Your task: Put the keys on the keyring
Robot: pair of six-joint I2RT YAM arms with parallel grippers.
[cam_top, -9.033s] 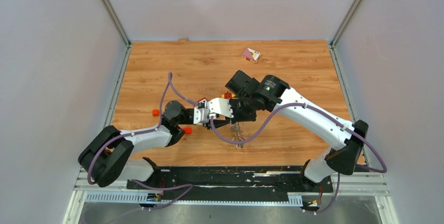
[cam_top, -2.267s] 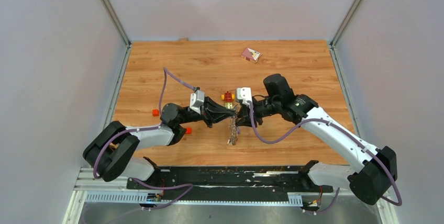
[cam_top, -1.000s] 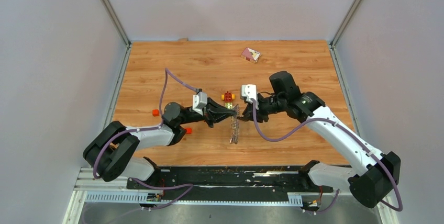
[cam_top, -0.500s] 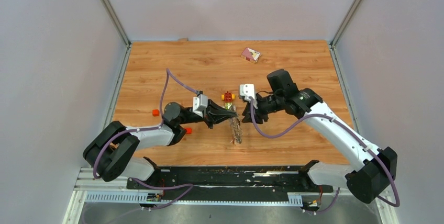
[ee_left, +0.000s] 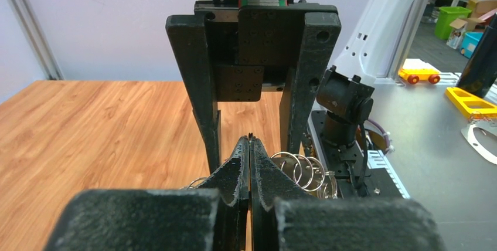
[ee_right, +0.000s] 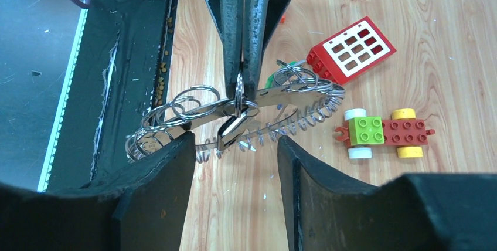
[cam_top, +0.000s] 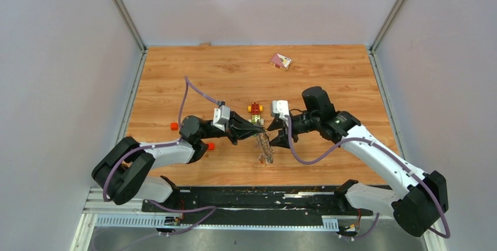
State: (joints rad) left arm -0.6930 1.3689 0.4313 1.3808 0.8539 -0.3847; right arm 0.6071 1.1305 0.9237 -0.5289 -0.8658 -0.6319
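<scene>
- Rectangular wood-grain worktop (cam_top: 328, 75): carries everything listed below.
- White-and-black left arm (cam_top: 158, 154) and white-and-black right arm (cam_top: 375, 157): both reach inward and meet nose to nose at mid-width, toward the near edge.
- Black two-finger left gripper (cam_top: 255, 134) (ee_left: 250, 163): fingers clenched, pinching the band of the keyring.
- Black two-finger right gripper (cam_top: 275, 134) (ee_right: 234, 151): fingers spread wide and grasping nothing, both just short of the ring's nearer arc.
- Large thin silver metal keyring (ee_right: 275, 95) (cam_top: 264, 148): fringed with many small silver loops. It hangs tilted from the left fingertips, near the middle of the near edge. Whether its lower rim touches the wood cannot be told, and no separate keys can be made out.
- Red, green and yellow brick toy car (ee_right: 384, 132) (cam_top: 255, 109): just beyond the grippers.
- Flat red brick with a white grid (ee_right: 350, 50): beside the car.
- Pink-and-white piece (cam_top: 280, 60): near the far edge.
- Two small orange-red cubes (cam_top: 174, 126) (cam_top: 210, 146): left of centre.
</scene>
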